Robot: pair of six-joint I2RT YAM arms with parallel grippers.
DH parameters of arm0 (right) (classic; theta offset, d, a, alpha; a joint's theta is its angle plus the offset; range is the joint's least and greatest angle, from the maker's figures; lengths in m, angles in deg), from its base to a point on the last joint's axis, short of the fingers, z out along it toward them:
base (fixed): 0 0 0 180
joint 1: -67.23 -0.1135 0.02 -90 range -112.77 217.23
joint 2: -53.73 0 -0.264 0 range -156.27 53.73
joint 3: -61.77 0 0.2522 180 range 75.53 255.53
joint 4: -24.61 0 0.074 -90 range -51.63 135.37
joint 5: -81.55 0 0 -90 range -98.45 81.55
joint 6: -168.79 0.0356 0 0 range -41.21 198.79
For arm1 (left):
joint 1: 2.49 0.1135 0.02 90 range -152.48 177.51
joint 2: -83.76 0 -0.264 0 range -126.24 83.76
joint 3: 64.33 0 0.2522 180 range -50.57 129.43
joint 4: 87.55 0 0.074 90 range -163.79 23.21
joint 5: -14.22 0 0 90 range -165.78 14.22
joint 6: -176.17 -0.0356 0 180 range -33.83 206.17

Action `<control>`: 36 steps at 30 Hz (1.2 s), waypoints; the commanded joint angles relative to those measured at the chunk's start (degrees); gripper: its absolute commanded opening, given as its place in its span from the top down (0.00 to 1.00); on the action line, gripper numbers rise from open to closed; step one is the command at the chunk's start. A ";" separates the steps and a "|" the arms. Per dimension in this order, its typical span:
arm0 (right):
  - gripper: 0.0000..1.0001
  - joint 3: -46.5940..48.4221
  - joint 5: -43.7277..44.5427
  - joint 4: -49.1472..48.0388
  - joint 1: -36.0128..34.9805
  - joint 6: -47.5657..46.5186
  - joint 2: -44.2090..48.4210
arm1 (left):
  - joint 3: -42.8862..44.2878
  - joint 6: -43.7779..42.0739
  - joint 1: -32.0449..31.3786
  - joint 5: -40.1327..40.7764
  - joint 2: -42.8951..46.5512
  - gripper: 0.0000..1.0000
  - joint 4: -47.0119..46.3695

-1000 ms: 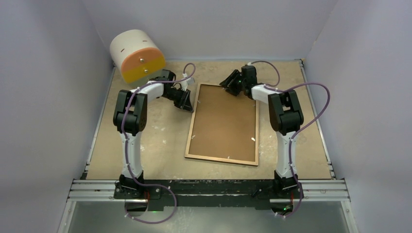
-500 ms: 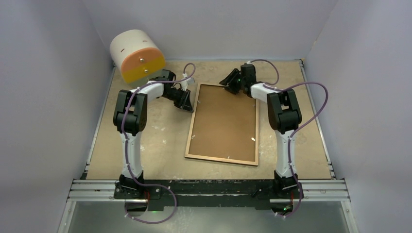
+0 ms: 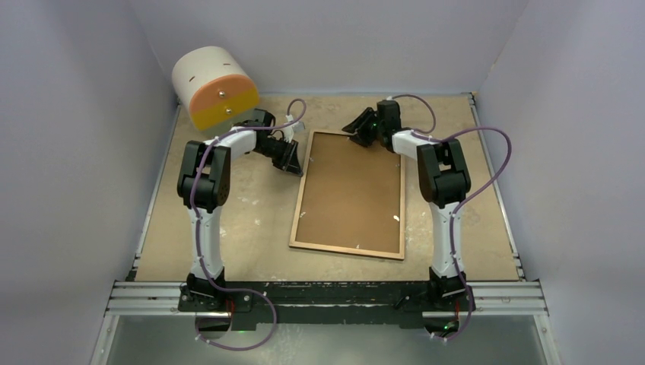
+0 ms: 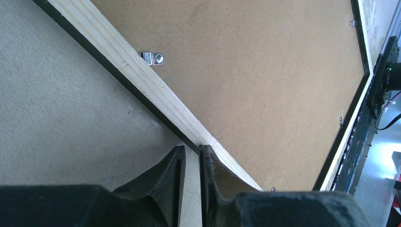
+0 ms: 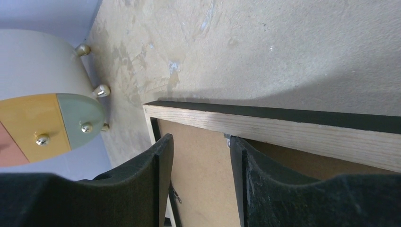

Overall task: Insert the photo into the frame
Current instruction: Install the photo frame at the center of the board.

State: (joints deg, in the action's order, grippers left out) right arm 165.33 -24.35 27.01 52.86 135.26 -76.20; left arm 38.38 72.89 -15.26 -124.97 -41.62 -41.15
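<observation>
Pale lilac walls are enclosing a scuffed chipboard table (image 3: 228, 228), and the frame (image 3: 347, 251) is lying face down near its middle, between the two arms, with its light wooden rim facing up. A brown backing panel (image 3: 350, 190) is sitting inside that rim, and a small metal tab (image 4: 153, 57) is showing at its edge. The left gripper (image 4: 192, 150) is reaching in at the frame's left side near the far corner, its fingers nearly together at the rim's outer edge. The right gripper (image 5: 201, 139) is hanging over the frame's far edge with its fingers apart above the panel, holding nothing. A rounded cream and orange cabinet (image 3: 213, 85) is standing at the far left corner.
</observation>
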 commanded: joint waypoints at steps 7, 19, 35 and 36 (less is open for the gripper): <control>0.48 2.13 -1.80 2.41 -1.63 2.61 -3.21 | -0.09 -2.32 -2.17 2.12 0.25 0.80 0.38; 0.36 -1.71 14.90 13.11 -1.80 -10.92 11.57 | -3.36 -4.01 0.28 2.35 4.71 0.81 1.45; 0.31 -14.55 19.76 21.48 -17.76 -20.51 26.12 | -21.79 1.88 -5.40 -8.84 10.70 0.81 -14.06; 0.32 -14.89 20.40 22.02 -19.09 -20.56 26.59 | -22.17 1.79 -5.65 -10.48 11.31 0.81 -14.27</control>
State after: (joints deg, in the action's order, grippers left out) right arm 152.21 -6.23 45.57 37.36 117.05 -53.27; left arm 19.54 73.72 -18.06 -129.98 -33.08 -50.87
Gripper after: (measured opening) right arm 0.693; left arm 0.188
